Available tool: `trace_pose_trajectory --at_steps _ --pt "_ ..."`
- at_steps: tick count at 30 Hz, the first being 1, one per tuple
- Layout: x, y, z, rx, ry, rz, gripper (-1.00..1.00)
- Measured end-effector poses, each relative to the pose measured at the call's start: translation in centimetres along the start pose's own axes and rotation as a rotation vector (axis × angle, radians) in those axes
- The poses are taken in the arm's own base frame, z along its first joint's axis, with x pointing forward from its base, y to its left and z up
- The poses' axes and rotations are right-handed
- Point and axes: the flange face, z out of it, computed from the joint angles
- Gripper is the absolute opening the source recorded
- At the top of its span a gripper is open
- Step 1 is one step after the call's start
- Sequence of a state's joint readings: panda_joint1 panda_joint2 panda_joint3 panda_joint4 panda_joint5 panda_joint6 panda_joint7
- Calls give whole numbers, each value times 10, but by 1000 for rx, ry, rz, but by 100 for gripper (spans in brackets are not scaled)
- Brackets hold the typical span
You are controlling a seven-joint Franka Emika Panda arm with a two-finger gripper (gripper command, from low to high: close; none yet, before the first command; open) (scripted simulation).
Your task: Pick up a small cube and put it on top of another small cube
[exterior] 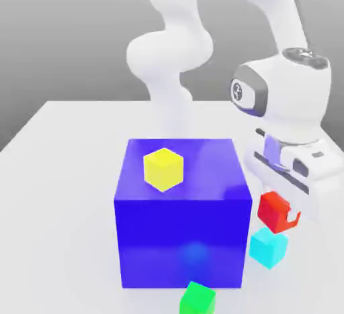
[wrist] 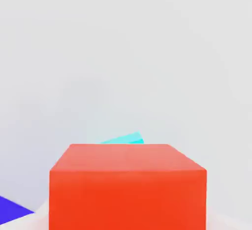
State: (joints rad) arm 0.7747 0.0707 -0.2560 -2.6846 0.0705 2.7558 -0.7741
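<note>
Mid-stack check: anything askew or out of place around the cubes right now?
Nothing stands out. The claw holds the red cube just above the cyan cube. The yellow cube sits squarely on the big blue cube, and the green cube rests on the table.

The small cube [exterior: 274, 211] hangs just above another small cube [exterior: 269, 247], beside the big cube [exterior: 181, 232].

We've got a big blue cube [exterior: 180, 239] on the white worktop [exterior: 60, 145], yellow cube [exterior: 163, 169] on top, green cube [exterior: 197, 299] just beside its front.
</note>
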Motion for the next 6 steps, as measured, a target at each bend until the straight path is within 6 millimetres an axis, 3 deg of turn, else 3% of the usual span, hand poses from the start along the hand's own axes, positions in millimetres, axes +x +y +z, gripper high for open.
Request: trace_pose_trajectory --at_steps 3,4,6 --pt "-4 0 18 -2 -5 4 -100" --pt "-5 0 23 -2 -7 5 100" --pt "-5 0 23 -2 -7 5 100"
